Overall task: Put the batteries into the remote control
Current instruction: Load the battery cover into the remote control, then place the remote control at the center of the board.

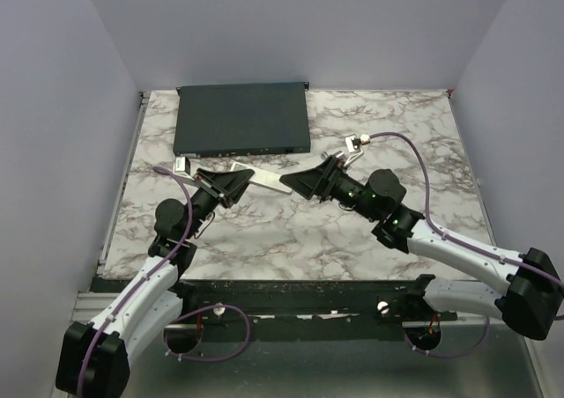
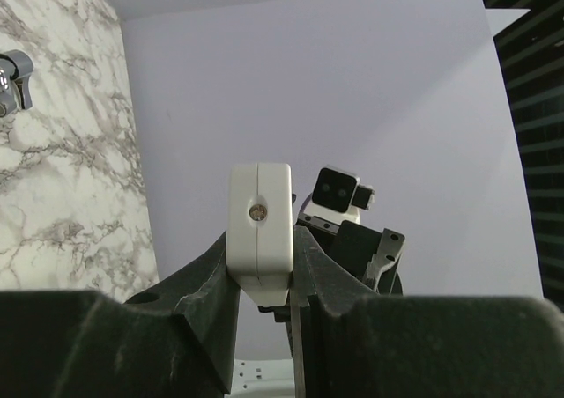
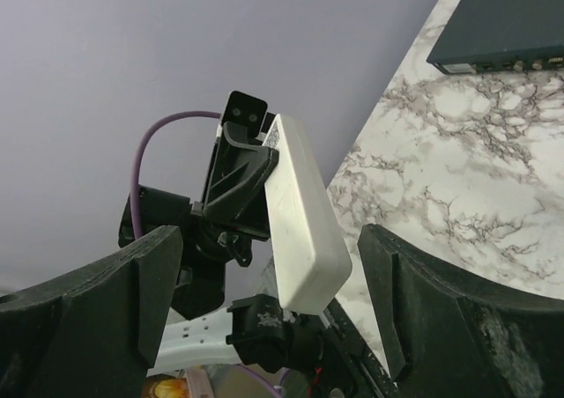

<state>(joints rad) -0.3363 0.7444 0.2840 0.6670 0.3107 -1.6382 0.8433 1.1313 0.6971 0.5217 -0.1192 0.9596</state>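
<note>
- Centrally, left gripper [image 2: 262, 244] clamps 1 end of the white remote control [image 2: 260, 209].
- Right gripper [image 3: 269, 239] gapes wide around the other end, not touching.
- Dark box [image 1: 242, 118] lies behind.

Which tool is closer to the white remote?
Left. The left tool is shut on one end of the remote; the right tool sits open around the other end, with gaps on both sides.
</note>
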